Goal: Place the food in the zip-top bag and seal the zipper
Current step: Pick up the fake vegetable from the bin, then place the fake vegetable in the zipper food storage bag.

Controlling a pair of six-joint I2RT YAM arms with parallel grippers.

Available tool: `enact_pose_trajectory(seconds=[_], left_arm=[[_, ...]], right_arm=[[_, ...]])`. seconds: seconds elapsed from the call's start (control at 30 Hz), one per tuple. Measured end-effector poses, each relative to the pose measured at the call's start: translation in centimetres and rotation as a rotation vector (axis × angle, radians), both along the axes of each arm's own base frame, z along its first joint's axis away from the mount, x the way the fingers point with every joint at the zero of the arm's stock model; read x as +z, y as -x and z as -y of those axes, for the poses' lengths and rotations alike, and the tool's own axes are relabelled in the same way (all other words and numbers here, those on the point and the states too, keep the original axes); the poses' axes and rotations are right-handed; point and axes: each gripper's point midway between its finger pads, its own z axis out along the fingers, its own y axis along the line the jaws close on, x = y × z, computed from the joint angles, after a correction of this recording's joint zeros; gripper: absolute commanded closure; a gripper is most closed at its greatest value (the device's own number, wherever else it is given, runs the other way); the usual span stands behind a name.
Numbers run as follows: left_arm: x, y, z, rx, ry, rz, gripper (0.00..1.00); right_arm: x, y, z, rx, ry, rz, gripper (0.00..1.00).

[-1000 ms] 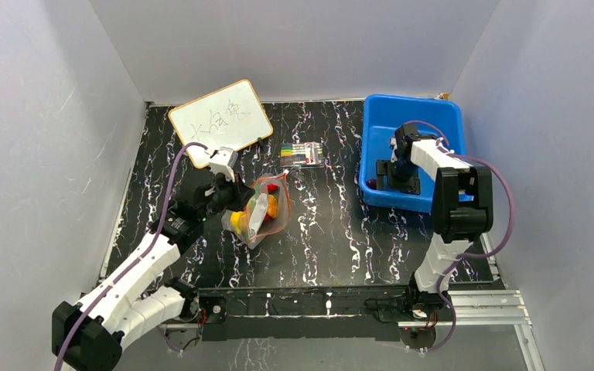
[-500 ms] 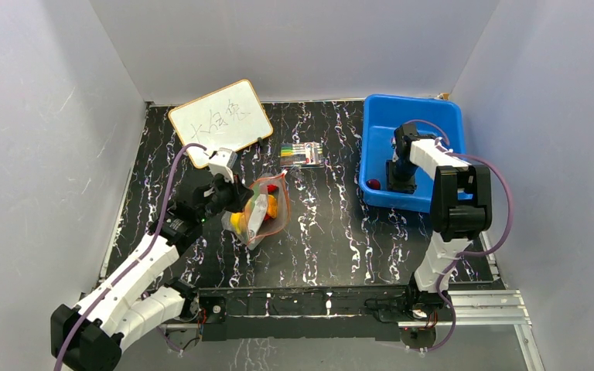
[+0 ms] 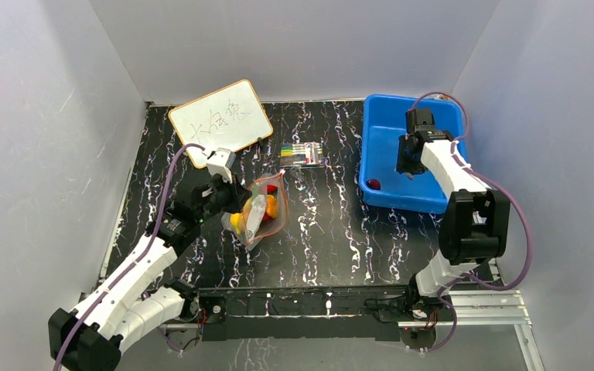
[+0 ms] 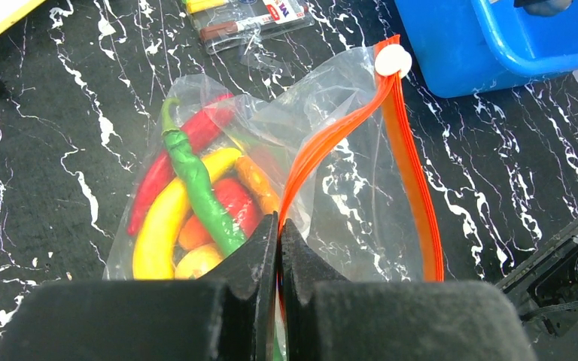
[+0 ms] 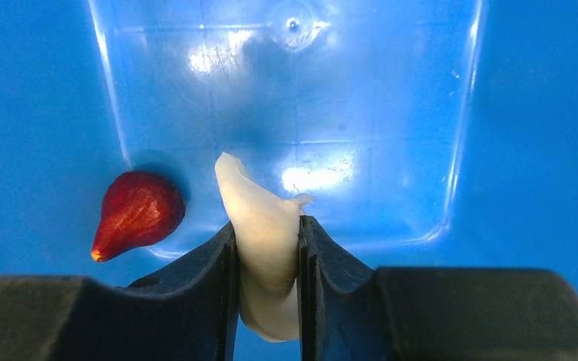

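The clear zip-top bag (image 3: 261, 210) lies left of the table's middle with its mouth open. In the left wrist view the bag (image 4: 346, 188) holds a yellow banana (image 4: 158, 226), a red chili (image 4: 162, 177), a green pepper (image 4: 196, 184) and orange pieces. My left gripper (image 4: 279, 226) is shut on the orange-red zipper (image 4: 331, 135) edge; a white slider (image 4: 392, 60) sits at its far end. My right gripper (image 5: 265, 233) is shut on a small white piece (image 5: 260, 226), held above the floor of the blue tub (image 5: 60, 90). A dark red pear-shaped piece lies in the tub.
A pack of coloured markers (image 3: 303, 154) lies behind the bag. A whiteboard (image 3: 220, 120) leans at the back left. The blue tub (image 3: 379, 124) stands at the back right, with the dark red piece near its front left corner. Grey walls enclose the table.
My right gripper has closed on the white piece and lifted up and back inside the tub. The left gripper and bag have stayed put.
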Motion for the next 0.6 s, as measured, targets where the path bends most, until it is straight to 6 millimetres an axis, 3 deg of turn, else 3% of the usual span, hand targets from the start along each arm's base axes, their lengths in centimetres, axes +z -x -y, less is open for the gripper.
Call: enact_pose_trajectory(seconds=[0.33, 0.43, 0.53, 0.6], left_arm=[[1.6, 0.3, -0.1, 0.004, 0.017, 0.005, 1.00], [2.7, 0.1, 0.1, 0.007, 0.031, 0.012, 1.00], [3.7, 0.2, 0.6, 0.005, 0.074, 0.006, 1.00], [4.0, 0.3, 0.9, 0.005, 0.103, -0.011, 1.00]], right_arm=[[4.6, -1.0, -0.6, 0.008, -0.036, 0.123, 0.83], [8.2, 0.3, -2.0, 0.036, -0.108, 0.201, 0.84], [12.3, 1.9, -5.9, 0.112, -0.219, 0.296, 0.84], [14.9, 3.4, -10.5, 0.196, -0.315, 0.347, 0.83]])
